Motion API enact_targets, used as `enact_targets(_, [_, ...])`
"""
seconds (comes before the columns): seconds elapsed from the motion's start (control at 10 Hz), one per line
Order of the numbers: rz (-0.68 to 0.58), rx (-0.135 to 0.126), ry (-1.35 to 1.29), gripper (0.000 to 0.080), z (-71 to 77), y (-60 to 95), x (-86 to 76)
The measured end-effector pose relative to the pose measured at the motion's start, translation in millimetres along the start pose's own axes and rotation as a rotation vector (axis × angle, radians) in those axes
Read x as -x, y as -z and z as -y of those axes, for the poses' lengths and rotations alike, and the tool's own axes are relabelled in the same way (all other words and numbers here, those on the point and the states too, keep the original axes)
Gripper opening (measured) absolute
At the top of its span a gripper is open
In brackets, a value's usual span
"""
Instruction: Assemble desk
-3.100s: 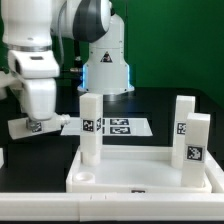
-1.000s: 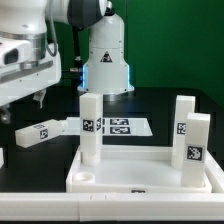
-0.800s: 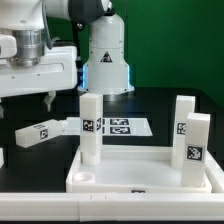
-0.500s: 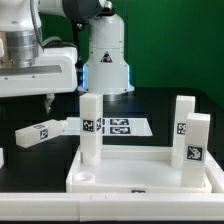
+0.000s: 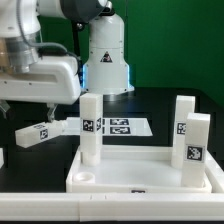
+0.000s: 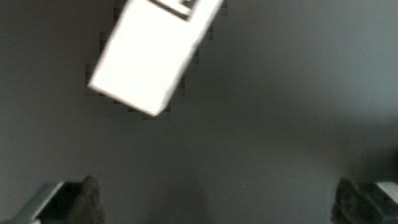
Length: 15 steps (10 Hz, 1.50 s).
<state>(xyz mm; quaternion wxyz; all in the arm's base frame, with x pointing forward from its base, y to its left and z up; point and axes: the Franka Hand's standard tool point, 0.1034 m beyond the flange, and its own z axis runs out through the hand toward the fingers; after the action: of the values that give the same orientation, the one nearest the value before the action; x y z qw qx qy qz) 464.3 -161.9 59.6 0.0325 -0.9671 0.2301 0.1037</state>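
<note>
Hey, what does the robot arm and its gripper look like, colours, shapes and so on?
The arm is glossy white with rounded, bulky casings and dark grey to black bands at the joints. Its wrist ends in a wide, boxy white block. The gripper shows dark, thin fingers with flat black pads in the wrist view. A grey cable runs along the arm near the wrist, and a triangular warning label can be made out on the base.

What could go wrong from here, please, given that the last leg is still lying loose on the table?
1. The loose leg lies flat beside the marker board, off-centre and skewed in the wrist view; the open end effector might descend misaligned and nudge it instead of gripping.
2. Three legs already stand on the desk panel; carrying the fourth to the empty front socket could bump the near upright leg.
</note>
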Motion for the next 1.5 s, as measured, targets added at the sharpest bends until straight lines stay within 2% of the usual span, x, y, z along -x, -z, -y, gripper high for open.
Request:
enact_targets(0.1, [0.007,-0.031,-0.094,0.0649,1.6,-6.6,2.3])
enact_targets(0.3, [-0.009,-0.025,-0.125,0.0649,7.2,-8.6,2.3])
enact_targets(0.5, [0.029,-0.028,-0.115,0.0649,5.8,-9.4,5.8])
enact_targets(0.6, [0.058,-0.073,-0.120,0.0649,-1.3,-5.2,5.9])
enact_targets(0.7, [0.149,-0.121,-0.143,0.0649,-14.7,-4.0,11.5])
enact_targets(0.8, [0.295,-0.153,-0.171,0.0649,-22.1,-6.1,17.0])
enact_targets(1.0, [0.431,-0.162,-0.159,0.0649,-20.7,-12.1,14.0])
enact_targets(1.2, [0.577,-0.174,-0.158,0.0649,-23.9,-14.6,20.0])
enact_targets(1.3, [0.672,-0.208,-0.171,0.0649,-32.0,-19.8,17.5])
enact_targets(1.4, [0.681,-0.224,-0.185,0.0649,-40.5,-28.5,7.3])
enact_targets(1.5, [0.687,-0.222,-0.188,0.0649,-42.0,-32.0,8.7])
